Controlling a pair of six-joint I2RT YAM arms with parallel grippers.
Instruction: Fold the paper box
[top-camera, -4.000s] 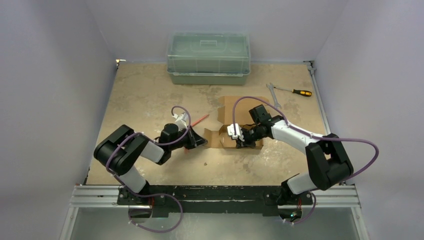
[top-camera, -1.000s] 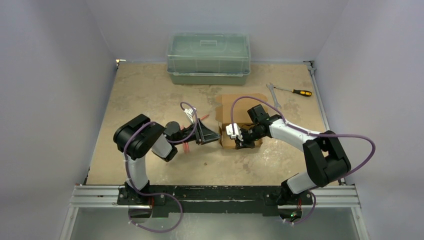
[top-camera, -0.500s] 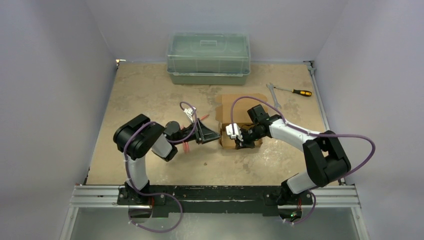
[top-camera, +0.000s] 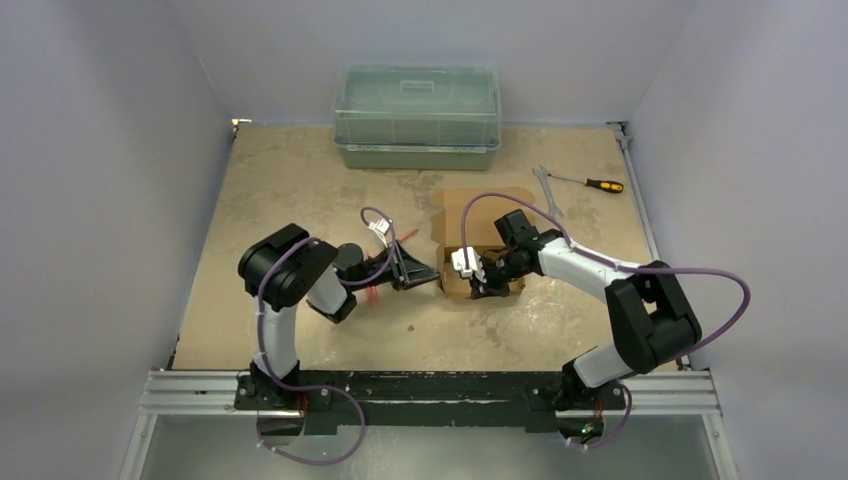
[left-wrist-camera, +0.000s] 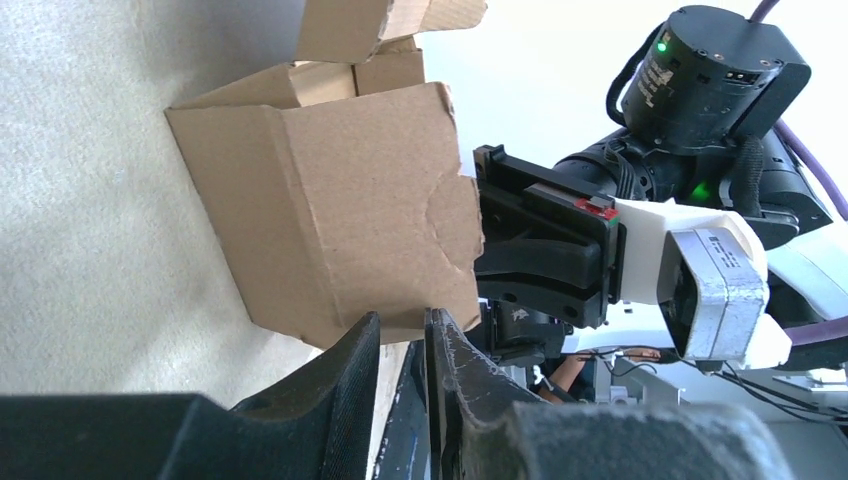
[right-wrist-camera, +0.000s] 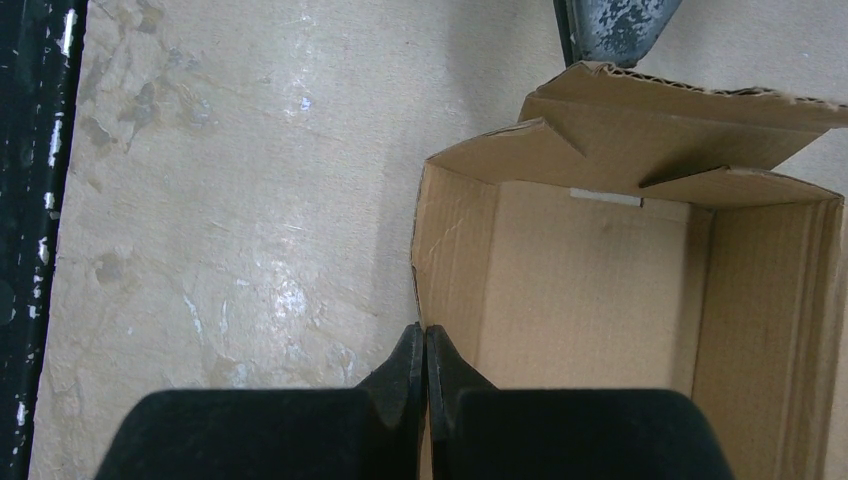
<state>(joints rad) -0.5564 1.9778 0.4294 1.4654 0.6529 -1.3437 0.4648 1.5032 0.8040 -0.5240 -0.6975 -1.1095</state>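
Just right of the sandy table's (top-camera: 300, 180) middle, the half-raised brown cardboard paper box (top-camera: 498, 222) is steadied by the right jaws, shut seemingly on a side wall (thin card), so the left jaws, a narrow slit apart, can take its end flap (left-wrist-camera: 350, 200).

Left end effector (left-wrist-camera: 405, 328) has reached the paper box (left-wrist-camera: 340, 210), its jaws narrowed

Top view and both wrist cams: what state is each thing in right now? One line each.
paper box: half formed, walls up, top open
left gripper: jaws narrowly parted, tips at the box's end wall
right gripper: shut on the box's side wall
plastic bin: lid on
screwdriver: lying flat
wrench: lying flat beside it
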